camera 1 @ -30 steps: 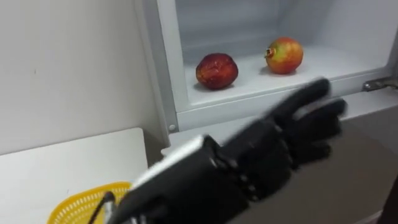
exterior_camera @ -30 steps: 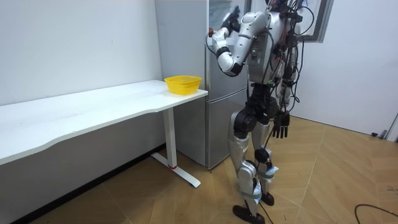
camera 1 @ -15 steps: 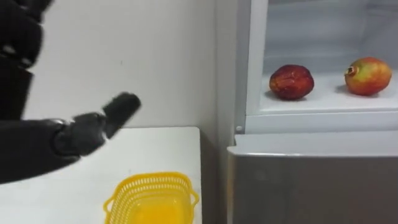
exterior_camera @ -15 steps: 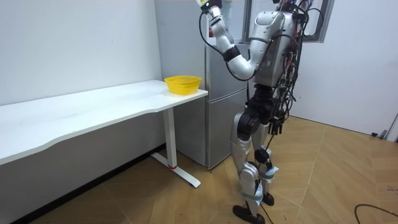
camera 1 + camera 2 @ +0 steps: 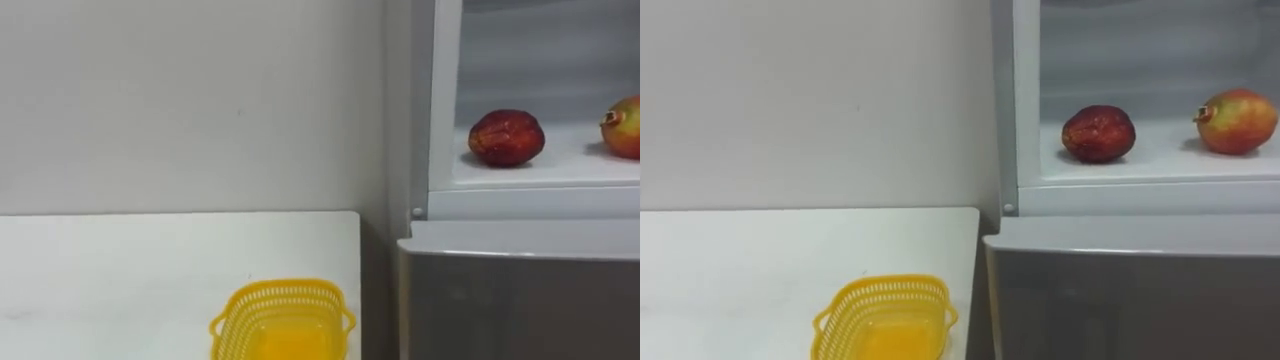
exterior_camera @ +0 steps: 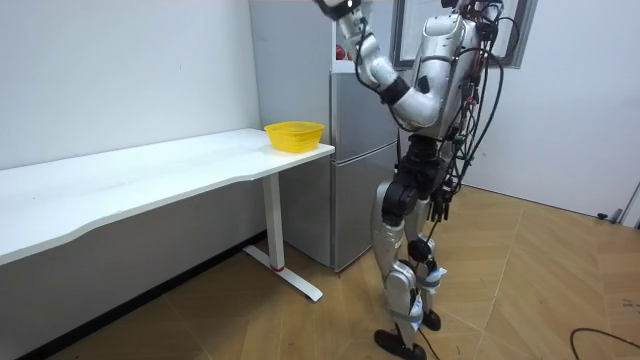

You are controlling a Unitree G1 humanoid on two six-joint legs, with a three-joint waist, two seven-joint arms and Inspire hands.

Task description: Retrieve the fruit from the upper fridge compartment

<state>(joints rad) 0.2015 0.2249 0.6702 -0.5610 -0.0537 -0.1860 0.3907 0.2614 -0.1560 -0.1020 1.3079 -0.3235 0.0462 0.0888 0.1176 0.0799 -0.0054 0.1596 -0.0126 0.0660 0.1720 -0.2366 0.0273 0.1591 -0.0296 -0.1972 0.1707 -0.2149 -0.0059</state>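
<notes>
The upper fridge compartment [image 5: 1025, 110] stands open. On its white shelf [image 5: 1160, 165] lie a dark red fruit [image 5: 1098, 133] and, to its right, a red-yellow pomegranate [image 5: 1236, 121]; in the left eye view these are the dark fruit [image 5: 507, 137] and the pomegranate [image 5: 625, 127] at the right edge. In the room view I stand facing the fridge [image 6: 355, 150] with my left arm raised high, and my left hand [image 6: 338, 6] is cut off by the top of the picture. My right hand [image 6: 438, 206] hangs low beside my thigh.
A yellow mesh basket [image 5: 885, 318] sits on the white table [image 5: 760, 270] just left of the fridge, also seen as the basket [image 6: 294, 134] at the table's end. The closed grey lower fridge door [image 5: 1140, 300] lies below the shelf. A bare wall [image 5: 180, 100] stands behind the table.
My left hand, in front of the shelf a second ago, swung left and up out of the eye views. The head camera turned left, bringing table and basket into view.
</notes>
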